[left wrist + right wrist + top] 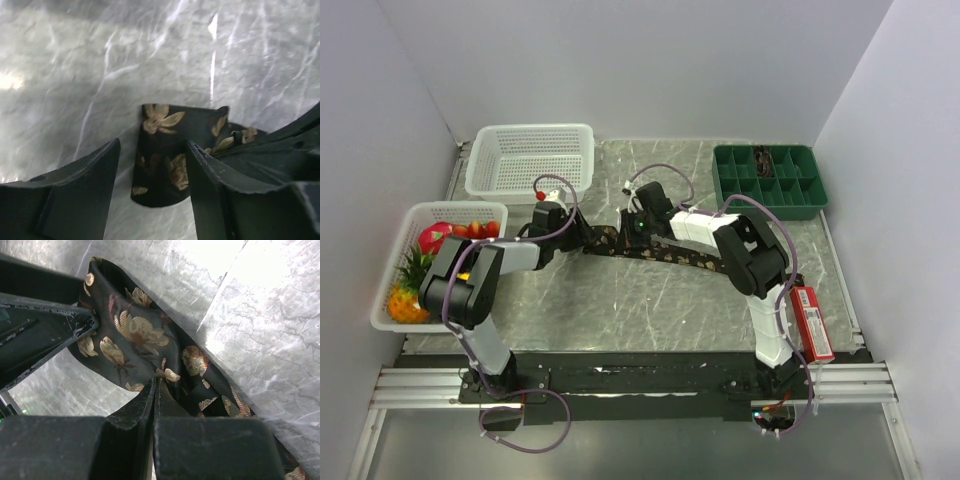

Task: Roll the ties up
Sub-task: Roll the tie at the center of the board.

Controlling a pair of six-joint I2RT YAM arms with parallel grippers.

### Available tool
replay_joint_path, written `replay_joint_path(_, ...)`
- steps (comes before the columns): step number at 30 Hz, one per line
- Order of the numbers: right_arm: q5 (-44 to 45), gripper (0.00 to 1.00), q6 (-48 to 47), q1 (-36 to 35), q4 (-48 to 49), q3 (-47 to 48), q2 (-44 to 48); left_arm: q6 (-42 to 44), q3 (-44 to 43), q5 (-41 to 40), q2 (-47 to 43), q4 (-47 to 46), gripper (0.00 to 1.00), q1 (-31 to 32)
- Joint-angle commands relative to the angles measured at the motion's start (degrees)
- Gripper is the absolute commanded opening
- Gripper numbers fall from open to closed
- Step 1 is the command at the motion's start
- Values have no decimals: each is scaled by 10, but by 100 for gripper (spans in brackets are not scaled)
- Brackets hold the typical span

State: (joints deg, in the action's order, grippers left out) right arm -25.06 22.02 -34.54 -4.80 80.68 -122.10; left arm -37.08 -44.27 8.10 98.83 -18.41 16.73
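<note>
Dark, gold-flowered tie folds at its end, right jaws pinching it, left jaws spread.

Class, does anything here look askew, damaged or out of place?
Only the tie: its end is folded over and buckled between the open left gripper and the right gripper pinching it. Nothing spilled.

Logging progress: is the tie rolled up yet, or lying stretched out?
Mostly stretched out: the tie lies long across the table, only one end curled over, pinched by the right gripper.
</note>
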Motion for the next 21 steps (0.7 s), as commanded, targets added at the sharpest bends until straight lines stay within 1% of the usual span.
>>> replay_joint_path(1, -3, 0, -8, -7, -25, 15, 10, -22, 16, 66, 28, -96, 55, -11)
replay_joint_path(2, -3, 0, -8, -8, -24, 15, 10, -29, 21, 72, 33, -108, 52, -13)
replay_joint_path(3, -3, 0, -8, -7, -25, 15, 10, -32, 21, 81, 43, -120, 40, -15)
replay_joint_path(5, -2, 0, -8, -7, -27, 16, 12, -35, 21, 82, 48, -126, 20, -16)
replay_joint_path(6, -2, 0, -8, -8, -27, 15, 12, -35, 22, 78, 46, -124, 3, -17)
replay_joint_path(7, -1, 0, -8, -8, -27, 15, 13, -34, 23, 69, 44, -120, 1, -17)
replay_joint_path(9, 3, 0, -8, -8, -28, 15, 19, -25, 22, 56, 31, -108, 1, -18)
replay_joint_path(14, 14, 0, -8, 0, -32, 10, 48, 17, -17, 12, 1, -16, 1, -18)
replay_joint_path(21, 32, 0, -11, 15, -31, 12, 62, 67, -72, -10, -21, 81, 1, -14)
